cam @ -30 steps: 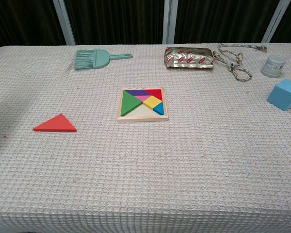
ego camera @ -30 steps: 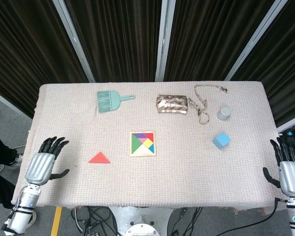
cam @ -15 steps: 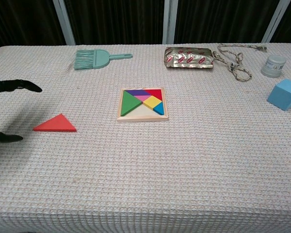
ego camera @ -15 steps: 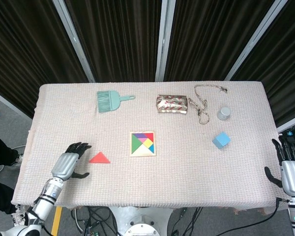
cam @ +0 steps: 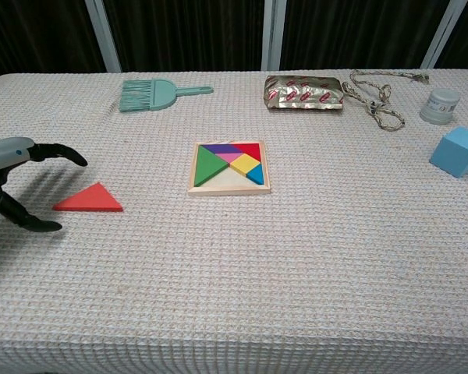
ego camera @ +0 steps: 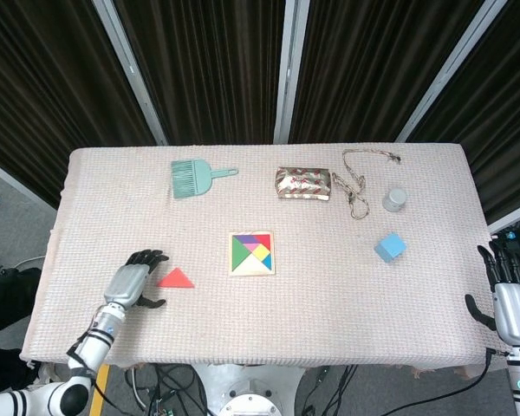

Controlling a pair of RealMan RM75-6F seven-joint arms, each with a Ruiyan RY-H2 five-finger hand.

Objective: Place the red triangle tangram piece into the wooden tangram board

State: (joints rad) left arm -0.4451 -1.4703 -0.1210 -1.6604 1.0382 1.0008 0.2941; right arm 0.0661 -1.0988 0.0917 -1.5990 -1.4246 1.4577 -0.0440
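Chest view: left hand (cam: pixel 15 175) spread, empty, just beside red triangle (cam: pixel 88 199) lying flat on cloth, well apart from wooden tangram board (cam: pixel 229 167); thin piece may skid under fingertips instead of lifting.

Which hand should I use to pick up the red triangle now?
Left. The left hand is open right beside the red triangle, fingers spread toward it. The right hand sits at the table's far right edge, well past the wooden tangram board.
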